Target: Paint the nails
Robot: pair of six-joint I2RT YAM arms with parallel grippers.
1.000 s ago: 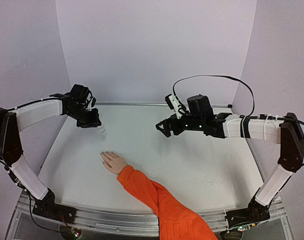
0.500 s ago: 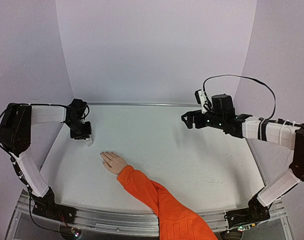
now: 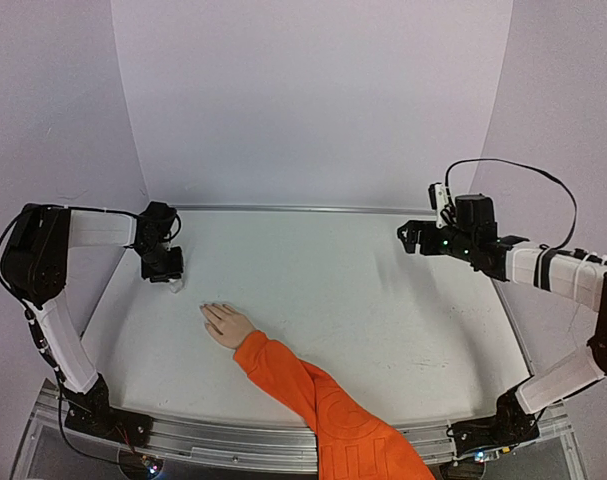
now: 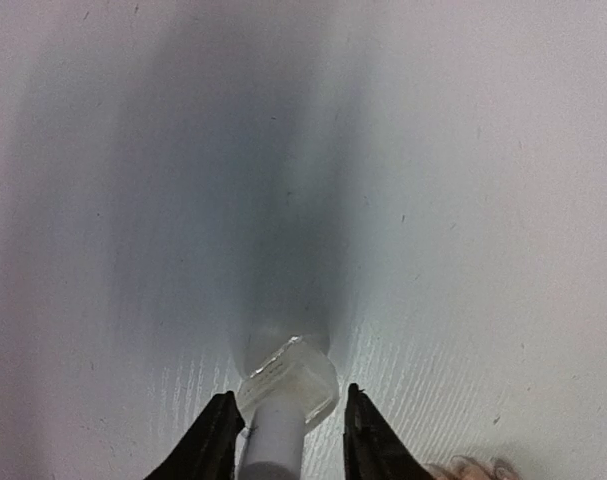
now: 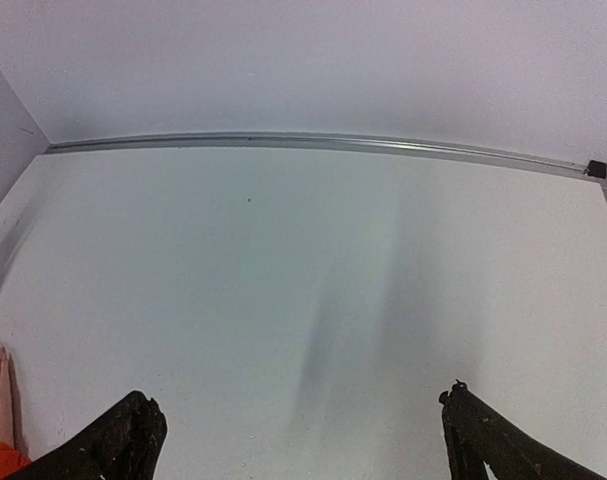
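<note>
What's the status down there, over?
Left gripper open, straddling small white-capped bottle. Right gripper open, empty. Nails on pale hand: no gripper near, nothing blocking.

No text, label, brand or number is legible anywhere.

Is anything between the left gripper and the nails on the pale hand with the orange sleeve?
Nothing visible. Only bare white table lies between the left gripper and the nails of the small pale hand. A small white-capped glass bottle sits between that gripper's jaws.
</note>
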